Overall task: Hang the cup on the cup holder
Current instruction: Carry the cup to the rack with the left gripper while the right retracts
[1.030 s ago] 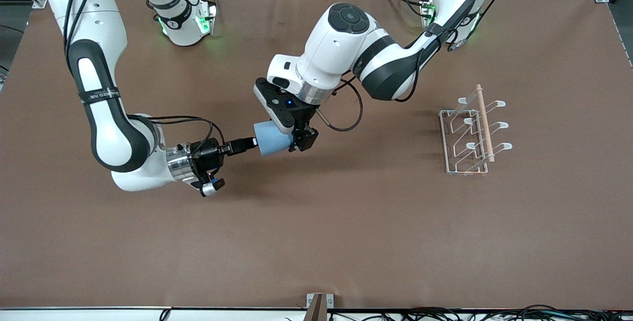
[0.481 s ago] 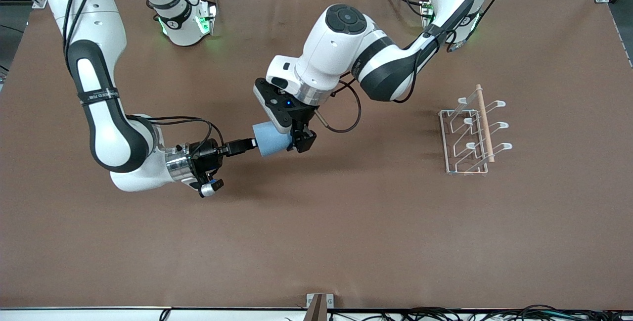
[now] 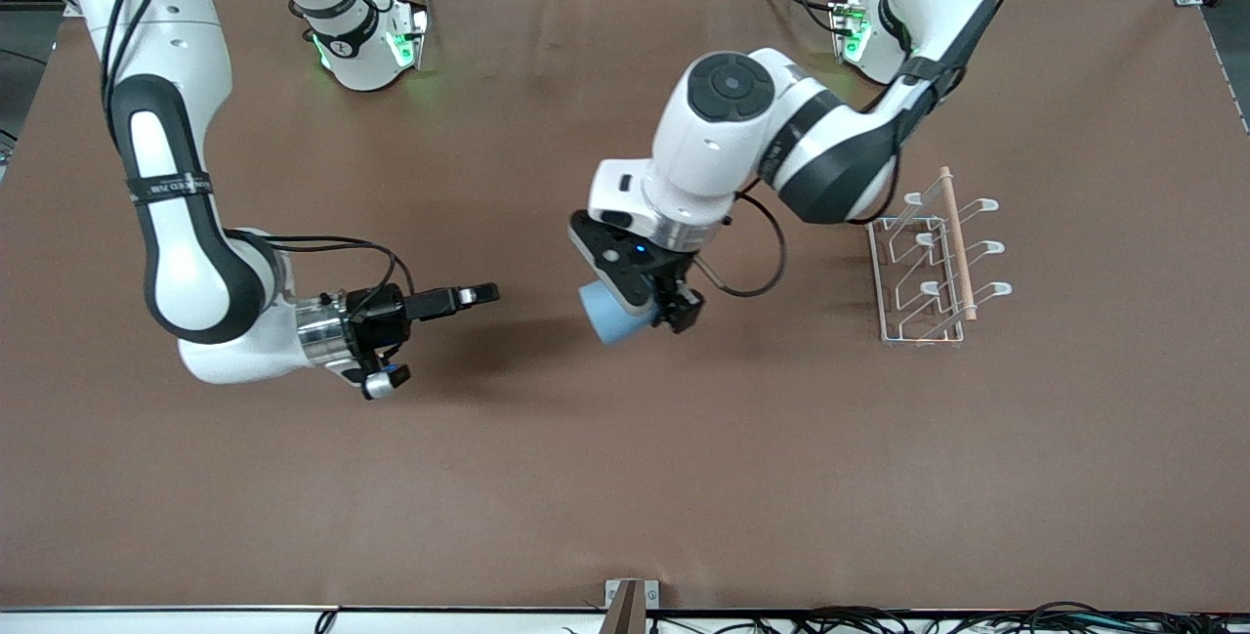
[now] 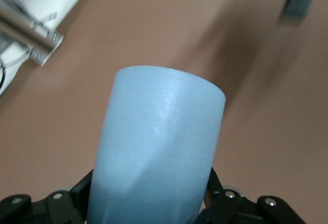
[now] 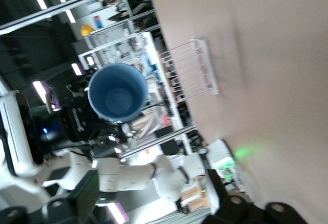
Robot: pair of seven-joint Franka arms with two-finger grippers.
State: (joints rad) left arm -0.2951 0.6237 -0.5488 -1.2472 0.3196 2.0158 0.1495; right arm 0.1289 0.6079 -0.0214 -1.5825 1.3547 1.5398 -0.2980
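sideways, the cup (image 3: 610, 315) in left gripper (image 3: 652, 310) opens toward right gripper (image 3: 479, 294).

Bare brown tabletop (image 3: 781, 439) runs open from the small light blue plastic cup (image 3: 607, 313) at 3 o'clock to the white wire cup holder with wooden dowel (image 3: 928, 268); nothing stands between. At the cup's 9 o'clock the right gripper (image 3: 480, 294) hangs well apart, leaving a gap.
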